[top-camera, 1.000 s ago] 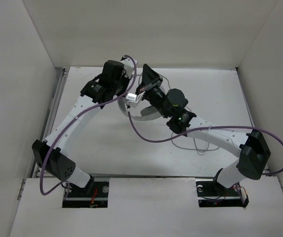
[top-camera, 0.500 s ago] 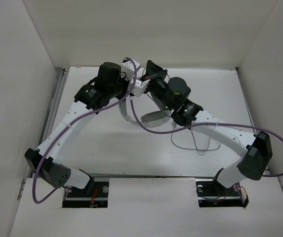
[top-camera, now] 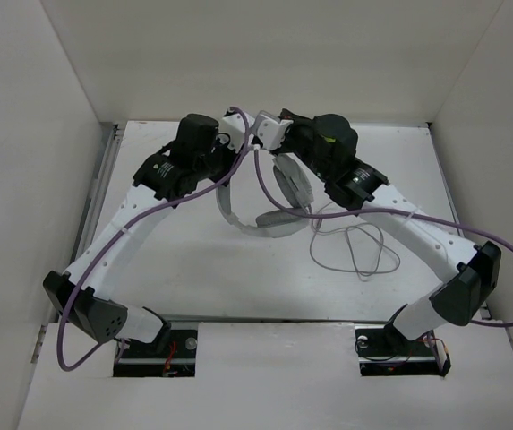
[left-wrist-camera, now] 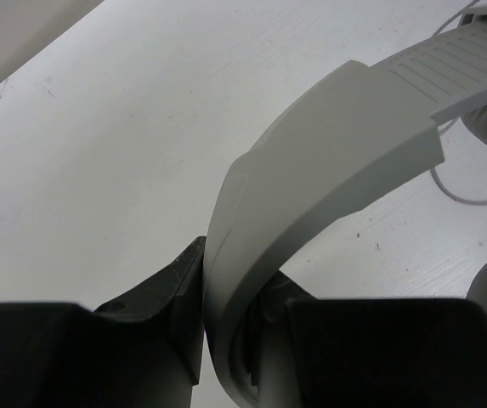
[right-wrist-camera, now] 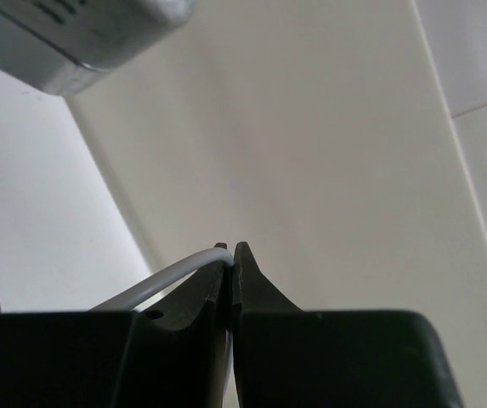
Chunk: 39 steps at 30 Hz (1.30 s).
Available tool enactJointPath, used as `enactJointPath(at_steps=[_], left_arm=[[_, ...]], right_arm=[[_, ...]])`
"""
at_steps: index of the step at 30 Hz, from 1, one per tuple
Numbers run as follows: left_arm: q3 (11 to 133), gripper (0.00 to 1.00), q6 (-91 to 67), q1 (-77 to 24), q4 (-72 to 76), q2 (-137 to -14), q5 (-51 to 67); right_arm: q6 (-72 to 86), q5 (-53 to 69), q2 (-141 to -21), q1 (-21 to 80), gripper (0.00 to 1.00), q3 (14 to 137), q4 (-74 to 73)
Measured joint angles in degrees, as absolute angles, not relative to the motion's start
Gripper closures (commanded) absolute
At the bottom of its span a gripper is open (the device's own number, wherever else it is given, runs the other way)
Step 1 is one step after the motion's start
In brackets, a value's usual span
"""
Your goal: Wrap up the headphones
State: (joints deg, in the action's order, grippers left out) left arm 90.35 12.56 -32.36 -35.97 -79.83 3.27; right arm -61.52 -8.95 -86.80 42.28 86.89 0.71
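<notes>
The white headphones hang in the air between both arms near the back of the table. In the top view their curved headband (top-camera: 227,208) loops down to the grey ear cushions (top-camera: 289,185). My left gripper (top-camera: 241,125) is shut on the headband (left-wrist-camera: 328,161), which is clamped edge-on between the black fingers (left-wrist-camera: 162,297). My right gripper (top-camera: 268,136) sits right beside it, shut on the thin grey cable (right-wrist-camera: 167,279) at its fingertips. The rest of the cable (top-camera: 356,253) lies in loose loops on the table.
White walls close in the table (top-camera: 184,269) at the back and on both sides. Thick purple robot cables (top-camera: 417,222) arc over both arms. In the right wrist view, a white and grey block (right-wrist-camera: 82,38) fills the upper left corner.
My right gripper has moved toward the back wall with the cable, ending next to the left gripper. The ear cups have swung right and more cable trails on the table.
</notes>
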Motion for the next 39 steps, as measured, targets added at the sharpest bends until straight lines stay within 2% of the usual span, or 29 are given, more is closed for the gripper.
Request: enactJointPath(at_steps=[10, 39], left_arm=[[90.4, 1.00, 13.1, -33.7, -37.5, -79.8, 5.6], [91.3, 1.00, 9.4, -32.9, -38.2, -79.7, 6.1]], right_arm=[[-56.6, -6.4, -86.8, 42.5, 1.00, 91.0, -6.1], [-56.8, -10.5, -89.1, 46.7, 0.99, 90.9, -2.1]])
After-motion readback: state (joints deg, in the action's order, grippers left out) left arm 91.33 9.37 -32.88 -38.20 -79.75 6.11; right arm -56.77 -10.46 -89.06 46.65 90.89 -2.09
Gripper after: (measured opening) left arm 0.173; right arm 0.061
